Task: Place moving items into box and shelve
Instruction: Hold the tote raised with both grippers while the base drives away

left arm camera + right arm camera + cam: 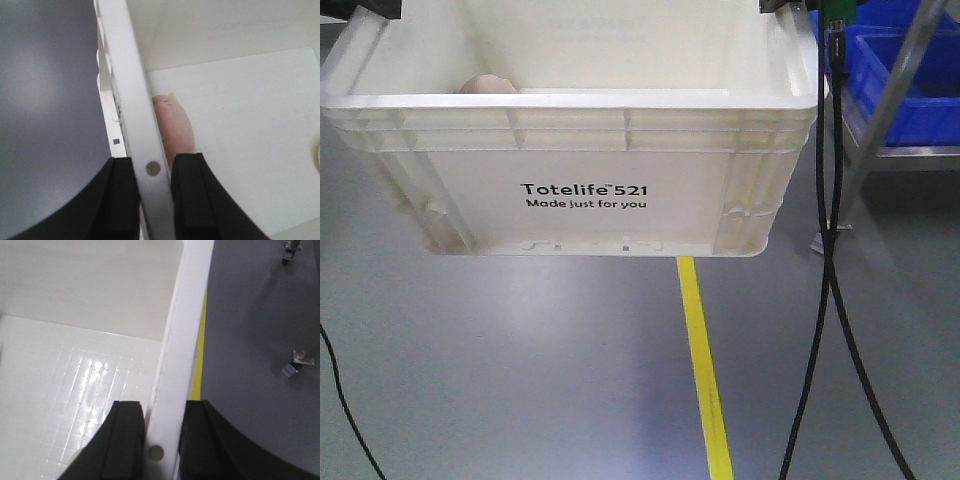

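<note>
Box (570, 195): white crate with "Totelife 521" print facing the front camera, filling the top of that view. Grey floor (520, 380) and a yellow line (705, 380) run beneath it.

Left pincer (154, 167): clamped on the box's left rim. One finger (120, 200) is outside the wall and the other inside. The gap is just the rim's thickness, and both pads are against the plastic, next to a small round hole in the rim.

Pink toy (175, 130): inside the box on its bottom, lying against the left wall. It is well below the left pincer's inner finger and does not touch its tip. In the front view only its top (488, 85) shows over the near rim, at the left.

There is a pale yellow sliver at the right edge of the left wrist view, too little to identify.

Right pincer (161, 410): same grip on the opposite rim. The inner finger (125, 440) is over the grid-patterned box bottom, the outer one over the floor. It is closed down to rim width and holds nothing but the box. No toy shows on this side.

Blue bins (910, 80) sit on a metal rack at the right, behind the box. Black cables (830, 300) hang down past the box's right corner.
</note>
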Tool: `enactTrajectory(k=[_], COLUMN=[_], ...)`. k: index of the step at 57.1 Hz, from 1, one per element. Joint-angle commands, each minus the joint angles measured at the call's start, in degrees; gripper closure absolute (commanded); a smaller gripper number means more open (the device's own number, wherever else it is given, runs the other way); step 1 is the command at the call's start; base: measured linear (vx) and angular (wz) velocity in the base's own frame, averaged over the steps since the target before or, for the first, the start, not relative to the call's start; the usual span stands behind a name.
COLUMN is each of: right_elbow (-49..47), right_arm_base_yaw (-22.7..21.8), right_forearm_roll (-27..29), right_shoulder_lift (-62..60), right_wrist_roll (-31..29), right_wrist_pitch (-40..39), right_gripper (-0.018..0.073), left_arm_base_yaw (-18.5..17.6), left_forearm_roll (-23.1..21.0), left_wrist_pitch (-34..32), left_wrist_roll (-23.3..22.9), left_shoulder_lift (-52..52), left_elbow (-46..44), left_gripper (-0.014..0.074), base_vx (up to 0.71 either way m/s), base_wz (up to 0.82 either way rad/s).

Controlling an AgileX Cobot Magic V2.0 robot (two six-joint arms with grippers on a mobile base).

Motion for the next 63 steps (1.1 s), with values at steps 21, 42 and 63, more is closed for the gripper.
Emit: enactTrajectory(k=[21, 42, 63], right_elbow=[-2.4, -2.4, -2.4], right_arm_base_yaw=[-0.6, -0.6, -0.6], right_forearm_roll=[-3.4, -3.4, -3.3], right_shoulder_lift=[-4.2, -4.2, -4.1], right_wrist_roll=[-1.2, -1.2, -1.2], right_wrist_pitch=[-7.4, -7.4, -7.4], right_gripper=[0.0563, 0.0563, 0.0563], left_arm_base_yaw=[0.2, 0.2, 0.2], left_forearm_roll=[-1.8, -1.8, -1.8], left_wrist_pitch=[-6.4, -6.5, -6.4], left_wrist_roll=[1.1, 1.1, 1.1], left_shoulder_lift=[-4.0, -4.0, -4.0], left_elbow=[-2.7, -2.7, -2.7], left_gripper=[0.0594, 0.0594, 0.0594], base_vx=[0.44, 0.57, 0.61], base_wz=[0.3, 0.12, 0.1])
